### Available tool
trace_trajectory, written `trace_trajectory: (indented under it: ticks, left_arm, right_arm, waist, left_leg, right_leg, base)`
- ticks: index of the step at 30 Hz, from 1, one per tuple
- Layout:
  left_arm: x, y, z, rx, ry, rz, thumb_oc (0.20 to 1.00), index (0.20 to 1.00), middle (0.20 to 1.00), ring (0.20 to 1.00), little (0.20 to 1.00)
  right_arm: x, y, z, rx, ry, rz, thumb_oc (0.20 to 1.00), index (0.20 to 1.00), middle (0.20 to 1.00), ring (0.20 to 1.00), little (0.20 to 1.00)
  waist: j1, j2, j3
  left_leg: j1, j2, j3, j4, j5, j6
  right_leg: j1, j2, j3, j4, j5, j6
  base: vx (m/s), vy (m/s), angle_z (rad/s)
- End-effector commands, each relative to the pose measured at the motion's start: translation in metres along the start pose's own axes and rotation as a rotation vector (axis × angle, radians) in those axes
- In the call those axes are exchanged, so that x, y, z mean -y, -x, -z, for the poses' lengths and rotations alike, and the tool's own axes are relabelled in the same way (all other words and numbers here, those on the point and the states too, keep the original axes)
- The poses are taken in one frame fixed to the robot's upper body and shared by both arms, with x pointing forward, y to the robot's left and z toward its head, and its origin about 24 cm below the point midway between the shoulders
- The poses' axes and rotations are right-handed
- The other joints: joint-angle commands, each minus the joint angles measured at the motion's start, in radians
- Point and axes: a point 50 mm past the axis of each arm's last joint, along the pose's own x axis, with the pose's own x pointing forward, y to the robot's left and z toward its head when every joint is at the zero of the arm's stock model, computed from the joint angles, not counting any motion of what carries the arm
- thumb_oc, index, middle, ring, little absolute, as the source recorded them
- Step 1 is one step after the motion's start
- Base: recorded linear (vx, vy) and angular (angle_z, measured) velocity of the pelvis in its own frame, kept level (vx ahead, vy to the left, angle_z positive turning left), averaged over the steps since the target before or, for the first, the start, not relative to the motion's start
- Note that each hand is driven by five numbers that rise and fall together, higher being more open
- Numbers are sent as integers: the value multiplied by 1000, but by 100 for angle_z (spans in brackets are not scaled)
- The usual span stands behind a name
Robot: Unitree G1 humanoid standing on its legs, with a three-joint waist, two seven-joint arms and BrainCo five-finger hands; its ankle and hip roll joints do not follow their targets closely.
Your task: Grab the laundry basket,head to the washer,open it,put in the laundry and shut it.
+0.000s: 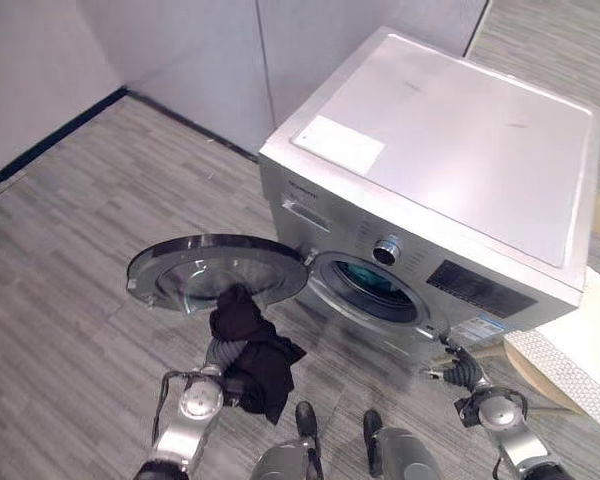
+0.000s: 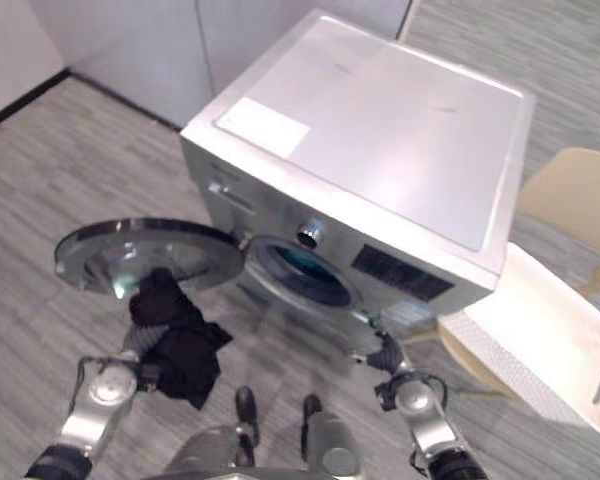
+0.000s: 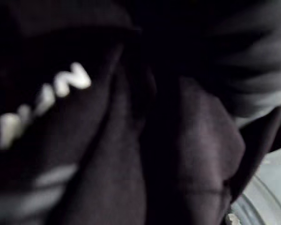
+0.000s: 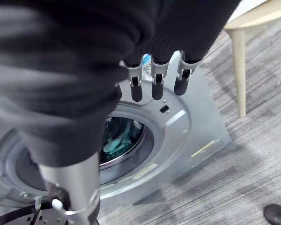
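Note:
The silver washer point(image 1: 450, 140) stands ahead with its round door point(image 1: 180, 270) swung open to the left. Teal laundry point(image 4: 117, 138) lies inside the drum point(image 1: 375, 287). My left hand point(image 1: 220, 355) is raised in front of the open door, shut on a black garment point(image 1: 255, 355) that bunches above it and hangs down below. In the left wrist view the black garment point(image 3: 131, 140) lies right against the camera. My right hand point(image 1: 462, 368) hovers open by the washer's lower right front corner, its fingers point(image 4: 153, 82) straight and holding nothing.
A white laundry basket point(image 2: 540, 340) rests on a pale wooden stool point(image 2: 570, 185) right of the washer. Grey partition walls point(image 1: 180, 50) stand behind it. Wood-look floor point(image 1: 70, 230) stretches out to the left.

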Motion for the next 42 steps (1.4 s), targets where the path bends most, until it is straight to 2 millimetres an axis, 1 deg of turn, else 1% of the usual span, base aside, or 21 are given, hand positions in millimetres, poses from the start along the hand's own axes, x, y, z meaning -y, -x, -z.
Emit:
trace_trajectory:
  ticks: [1, 2, 3, 5, 6, 9, 10, 11, 12, 15, 18, 20, 24, 28, 31, 34, 35, 36, 39, 41, 42]
  left_arm:
    - [1, 10, -3, 61, -7, -5, 200, 200, 200, 200, 200]
    - [1, 10, -2, 58, -3, -4, 200, 200, 200, 200, 200]
    - [-1, 10, 0, 48, 2, -17, 200, 200, 200, 200, 200]
    - [1, 11, 1, 45, 3, -6, 200, 200, 200, 200, 200]
    - [6, 13, 4, 35, 4, 8, 200, 200, 200, 200, 200]
    - [9, 13, 6, 27, 21, 17, 200, 200, 200, 200, 200]
    - [14, 12, 7, 24, 30, 30, 200, 200, 200, 200, 200]
    - [15, 12, 6, 25, 31, 30, 200, 200, 200, 200, 200]
    - [18, 9, 5, 25, 49, 29, 200, 200, 200, 200, 200]
    - [20, 7, 4, 25, 59, 26, 200, 200, 200, 200, 200]
    - [16, 4, 1, 38, 67, -12, 200, 200, 200, 200, 200]
    - [13, -4, -15, 92, 51, -16, 200, 200, 200, 200, 200]
    - [7, -11, -30, 147, 44, -41, 200, 200, 200, 200, 200]
    - [7, -23, -61, 244, 87, -79, 200, 200, 200, 200, 200]
    - [12, -29, -83, 315, 161, -105, 200, 200, 200, 200, 200]
    - [16, -34, -114, 407, 246, -131, 200, 200, 200, 200, 200]
    - [18, -37, -136, 472, 292, -151, 200, 200, 200, 200, 200]
    - [18, -38, -136, 473, 292, -151, 200, 200, 200, 200, 200]
    - [13, -41, -174, 580, 313, -189, 200, 200, 200, 200, 200]
    - [-2, -44, -219, 698, 266, -270, 200, 200, 200, 200, 200]
    - [-32, -45, -272, 807, 178, -384, 200, 200, 200, 200, 200]
  right_arm:
    - [12, -1, -3, 25, -3, 31, 1000, 1000, 1000, 1000, 1000]
    - [13, -1, -3, 25, -4, 35, 1000, 1000, 1000, 1000, 1000]
    - [12, -1, -1, 16, -11, 36, 1000, 1000, 1000, 1000, 1000]
    - [12, 1, 0, 11, -12, 35, 1000, 1000, 1000, 1000, 1000]
    - [11, 6, 8, -5, -35, 43, 1000, 1000, 1000, 1000, 1000]
    - [16, 9, 15, -27, -44, 64, 1000, 1000, 1000, 1000, 1000]
    - [24, 10, 15, -25, -53, 95, 1000, 1000, 1000, 1000, 1000]
    - [24, 10, 15, -25, -53, 96, 1000, 1000, 1000, 1000, 1000]
    - [28, 7, 13, -24, -50, 106, 1000, 1000, 1000, 1000, 1000]
    - [30, 6, 14, -32, -50, 114, 1000, 1000, 1000, 1000, 1000]
    - [32, 4, 17, -46, -64, 138, 1000, 1000, 1000, 1000, 1000]
    - [29, -2, 9, -30, -88, 135, 1000, 1000, 1000, 1000, 1000]
    - [27, -8, 0, -7, -100, 135, 1000, 1000, 1000, 1000, 1000]
    - [26, -16, -19, 47, -117, 151, 1000, 1000, 1000, 1000, 1000]
    - [27, -19, -36, 108, -152, 173, 1000, 1000, 1000, 1000, 1000]
    - [30, -22, -53, 172, -181, 209, 1000, 1000, 1000, 1000, 1000]
    - [32, -23, -66, 220, -200, 225, 1000, 1000, 1000, 1000, 1000]
    - [32, -23, -66, 220, -200, 225, 1000, 1000, 1000, 1000, 1000]
    - [35, -23, -80, 281, -221, 249, 1000, 1000, 1000, 1000, 1000]
    - [36, -22, -89, 337, -254, 251, 1000, 1000, 1000, 1000, 1000]
    - [34, -20, -101, 402, -259, 214, 1000, 1000, 1000, 1000, 1000]
  waist:
    - [13, -8, -24]
    - [11, -3, -24]
    - [18, 10, -28]
    - [8, 19, -23]
    - [-16, 18, -34]
    - [-17, 21, -41]
    - [-15, 25, -27]
    - [-14, 27, -26]
    - [2, 18, -12]
    - [12, 14, -1]
    - [36, 13, 25]
    - [18, 10, 61]
    - [17, -1, 90]
    - [8, -12, 126]
    - [-1, -8, 136]
    - [-10, -2, 141]
    - [-16, 5, 136]
    - [-17, 6, 132]
    - [-33, 11, 133]
    - [-53, 15, 120]
    - [-85, 16, 110]
  left_leg:
    - [-12, 54, -61, 113, -141, -50]
    - [10, 56, -43, 99, -146, -52]
    - [53, 62, -25, 88, -169, -60]
    - [73, 67, -21, 87, -177, -62]
    - [93, 51, -24, 80, -187, -67]
    - [81, 61, -10, 124, -197, -86]
    - [18, 110, -30, 336, -180, -120]
    - [15, 114, -30, 344, -183, -123]
    - [-52, 86, -107, 369, -148, -120]
    - [-95, 74, -169, 318, -166, -116]
    - [-137, 76, -264, 222, -95, -138]
    - [-159, 59, -242, 246, -123, -101]
    - [-230, 57, -202, 315, -148, -82]
    - [-386, 56, -190, 469, -187, -64]
    - [-512, 76, -204, 609, -253, -64]
    - [-675, 97, -214, 756, -279, -61]
    - [-788, 108, -225, 850, -301, -57]
    - [-795, 109, -226, 854, -302, -57]
    - [-941, 120, -248, 977, -327, -52]
    - [-1057, 138, -274, 1065, -353, -43]
    - [-1143, 156, -284, 1134, -368, -38]
  right_leg:
    - [15, 6, -114, -103, 91, 47]
    - [-5, -5, -180, -109, 102, 41]
    - [-30, -38, -319, -111, 96, 44]
    - [-25, -54, -363, -100, 94, 48]
    - [12, -26, -305, -163, 86, 39]
    - [43, -23, -315, -207, 96, 28]
    - [88, 6, -279, -237, 82, -5]
    - [88, 9, -279, -238, 82, -7]
    - [95, 16, -250, -252, 82, -27]
    - [103, 17, -223, -247, 71, -21]
    - [89, 31, -163, -201, 61, -17]
    - [-31, 12, -86, -70, 65, 1]
    - [-131, 0, -50, -4, 71, 1]
    - [-279, -17, -42, 106, 61, -15]
    - [-402, -17, -38, 224, 3, -25]
    - [-559, -17, -38, 350, -25, -40]
    - [-668, -19, -34, 432, -49, -50]
    - [-675, -19, -35, 435, -50, -50]
    - [-815, -16, -26, 550, -82, -65]
    - [-927, -10, -15, 638, -111, -75]
    - [-1009, -5, -14, 699, -126, -79]
  base:
    - [146, 21, -82]
    - [287, -21, -102]
    - [259, -23, -84]
    - [216, -82, -53]
    - [170, -112, -15]
    - [158, -133, 37]
    - [138, -177, 21]
    - [58, -122, -10]
    - [-45, 4, -41]
    - [22, 50, -66]
    - [40, 156, -55]
    - [-135, 386, -104]
    - [-199, 145, -88]
    - [-177, 12, -12]
    - [-119, -51, -1]
    - [-191, -56, 13]
    - [-146, -57, -1]
    - [-127, -49, -5]
    - [-79, -31, 7]
    - [-44, -11, -13]
    - [-15, 7, -17]
